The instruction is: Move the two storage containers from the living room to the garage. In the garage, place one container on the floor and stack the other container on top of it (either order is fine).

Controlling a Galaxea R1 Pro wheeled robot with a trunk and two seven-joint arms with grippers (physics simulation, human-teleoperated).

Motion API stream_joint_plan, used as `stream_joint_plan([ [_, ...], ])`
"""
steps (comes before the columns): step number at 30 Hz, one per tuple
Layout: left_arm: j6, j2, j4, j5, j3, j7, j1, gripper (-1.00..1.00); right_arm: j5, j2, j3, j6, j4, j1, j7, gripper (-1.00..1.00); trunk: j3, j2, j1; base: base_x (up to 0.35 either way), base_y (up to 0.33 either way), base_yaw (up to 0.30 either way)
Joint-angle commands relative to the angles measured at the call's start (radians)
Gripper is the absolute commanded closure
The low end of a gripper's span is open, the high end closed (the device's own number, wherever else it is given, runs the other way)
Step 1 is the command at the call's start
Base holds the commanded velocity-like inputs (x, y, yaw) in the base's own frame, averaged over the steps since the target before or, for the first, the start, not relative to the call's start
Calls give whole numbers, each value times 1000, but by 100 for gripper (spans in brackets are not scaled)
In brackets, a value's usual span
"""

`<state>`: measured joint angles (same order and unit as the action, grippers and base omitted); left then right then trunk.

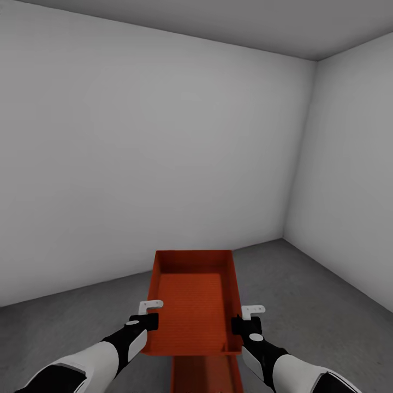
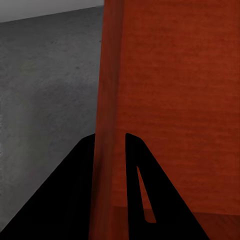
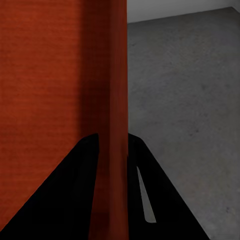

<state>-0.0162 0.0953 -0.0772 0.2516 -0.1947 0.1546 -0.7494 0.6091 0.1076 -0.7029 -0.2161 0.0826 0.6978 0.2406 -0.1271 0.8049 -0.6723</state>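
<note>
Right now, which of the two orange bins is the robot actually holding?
The upper container, the one farther forward. The left gripper and right gripper each pinch one of its side walls. The lower container sits beneath its near end, ungripped.

Reaching forward with both arms, forearms converging. Clamping the left gripper [image 1: 146, 316] over the left wall of the upper container [image 1: 194, 305], the right gripper [image 1: 246, 321] over its right wall, fingers straddling each wall.
</note>
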Motion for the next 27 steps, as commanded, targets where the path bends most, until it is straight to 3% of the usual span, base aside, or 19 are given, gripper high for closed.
stream_joint_plan([
  [1,-32,-12,-3,-3,69,81,-2,100,11,0,-19,2,0,0,-14,100,-3,1,0,0,0,79],
  [27,-31,-12,-3,-4,67,81,-2,100,10,-1,-18,0,0,0,-14,100,-42,1,0,0,0,78],
])
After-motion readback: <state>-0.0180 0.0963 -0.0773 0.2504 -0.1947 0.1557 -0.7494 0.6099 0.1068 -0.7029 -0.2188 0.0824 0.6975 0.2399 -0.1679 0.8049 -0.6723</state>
